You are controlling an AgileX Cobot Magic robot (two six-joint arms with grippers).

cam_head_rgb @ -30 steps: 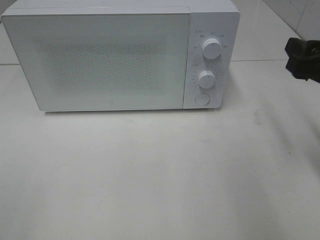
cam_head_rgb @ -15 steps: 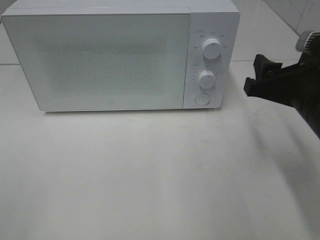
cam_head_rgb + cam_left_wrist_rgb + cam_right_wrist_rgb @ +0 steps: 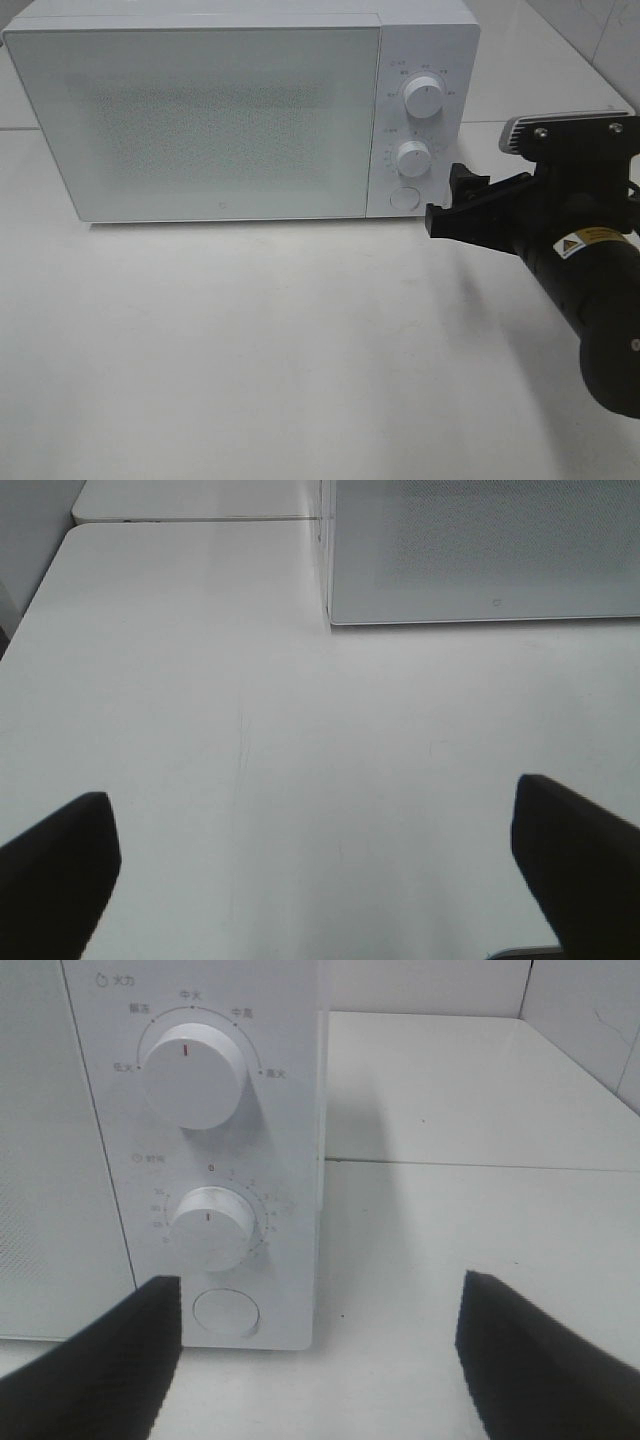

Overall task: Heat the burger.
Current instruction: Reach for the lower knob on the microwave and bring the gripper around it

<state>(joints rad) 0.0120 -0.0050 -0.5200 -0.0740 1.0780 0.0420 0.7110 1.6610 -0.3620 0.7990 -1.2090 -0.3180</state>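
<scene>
- burger: not visible in any view. The microwave (image 3: 200,120) door (image 3: 210,60) is shut and frosted, so can't tell where the burger is.
- microwave: white, standing on the table (image 3: 250,350) at about 11 o'clock in the high view, with its front facing the camera.
- control panel: on the 3 o'clock side of the door. It has an upper knob (image 3: 424,98), a lower knob (image 3: 412,158) under it and a round button (image 3: 404,198) at the bottom.
- knob marks (right wrist view): the upper knob (image 3: 190,1075) has a red mark at 12 o'clock. The lower knob (image 3: 210,1228) has a dark mark at 12 o'clock, under the "0".
- right fingers (image 3: 468,215): spread wide with nothing between them. They sit at 3 o'clock in the high view, tips near the panel at about 4 o'clock of the round button and just apart from it, no contact seen.
- right wrist view: the right fingers (image 3: 100,1360) frame the panel's lower corner. The round button (image 3: 225,1312) is close to one finger, the other is over bare table.
- right arm (image 3: 590,290): black, entering from 4 o'clock.
- left fingers (image 3: 60,865): spread wide, holding nothing, over bare table (image 3: 300,730). The microwave's corner (image 3: 480,550) is ahead. Not seen in the high view.
</scene>
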